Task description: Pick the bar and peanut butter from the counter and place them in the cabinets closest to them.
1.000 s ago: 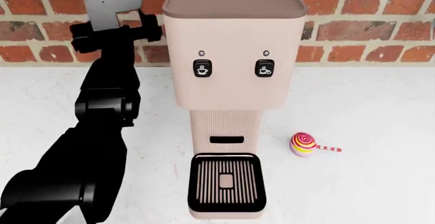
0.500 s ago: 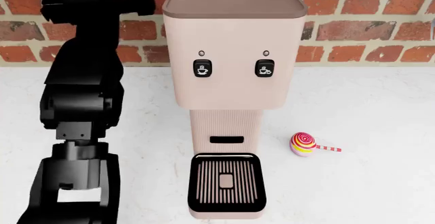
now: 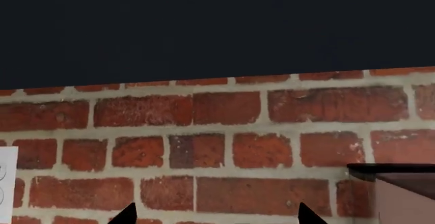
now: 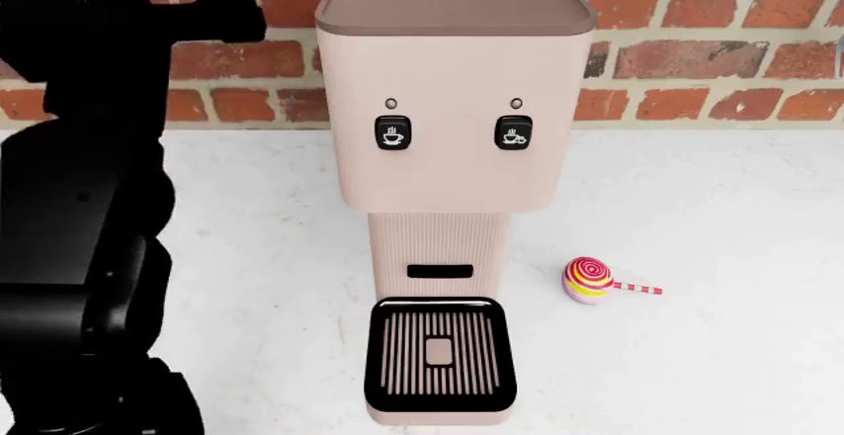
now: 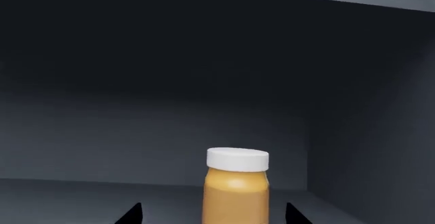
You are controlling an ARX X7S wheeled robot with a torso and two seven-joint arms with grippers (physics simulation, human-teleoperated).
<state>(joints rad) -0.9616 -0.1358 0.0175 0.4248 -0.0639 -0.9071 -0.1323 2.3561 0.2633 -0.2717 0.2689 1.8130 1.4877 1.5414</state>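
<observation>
Tan peanut butter [image 5: 236, 188] upright on dark cabinet shelf | between right gripper [image 5: 212, 215] tips, contact unclear | rigid, smooth: grip mid-body | left gripper [image 3: 216, 215] apart, empty | bar unseen

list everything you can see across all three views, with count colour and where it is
coffee machine: 1, beige with a black drip tray, middle of the counter against the wall
lollipop: 1, swirled red, yellow and white, lying on the counter beside the machine's base
counter: 1, white, faintly mottled, spans the head view
brick wall: 1, red brick, behind the counter
peanut butter: 1, tan with a white lid, upright inside a dark grey compartment
wall plate: 1, white, on the brick at the edge of the left wrist view
left arm: 1, black, raised at the counter's left
left pincer: tips apart, empty
right pincer: tips either side of the jar, contact not visible
</observation>
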